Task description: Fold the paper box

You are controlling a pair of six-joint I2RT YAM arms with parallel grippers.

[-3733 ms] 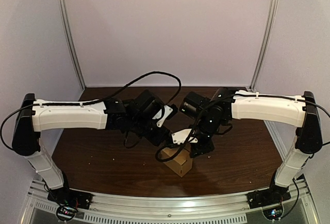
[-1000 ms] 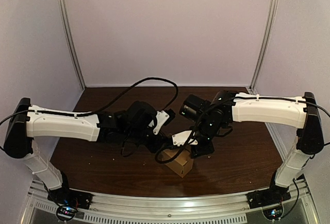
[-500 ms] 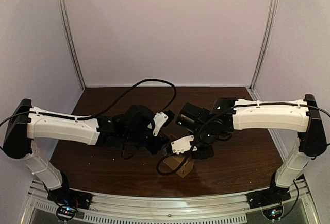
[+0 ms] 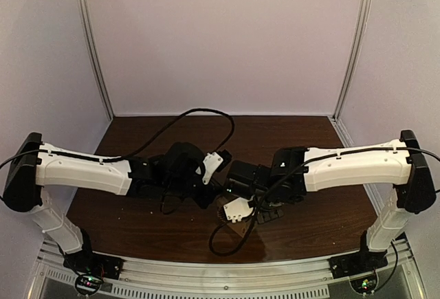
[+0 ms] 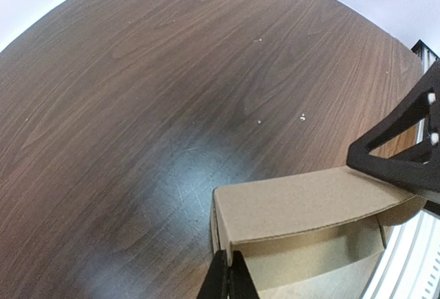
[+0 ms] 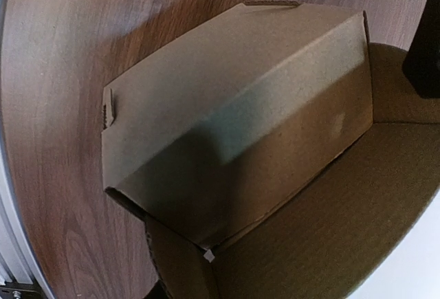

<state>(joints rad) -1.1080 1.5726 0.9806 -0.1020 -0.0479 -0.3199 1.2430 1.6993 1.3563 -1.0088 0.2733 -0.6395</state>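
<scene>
The left pincer [image 5: 227, 273] is clenched on the thin end wall of the box [image 5: 309, 209], right at a corner. The right pincer [image 5: 405, 151] sits at the box's other end; whether it is released or clenched I cannot tell. The box rests on the counter [image 5: 137, 106], close to the counter's front edge and about midway along it, nearly hidden under both wrists from above.

My worry is that the one-corner hold is slim. A hard push from the right could skid the box or buckle that wall, and the flap [image 6: 227, 79] bent over the top looks springy enough to pop up.

The box's long axis runs pincer to pincer, seemingly slantwise toward the counter's front edge, mouth sideways.
</scene>
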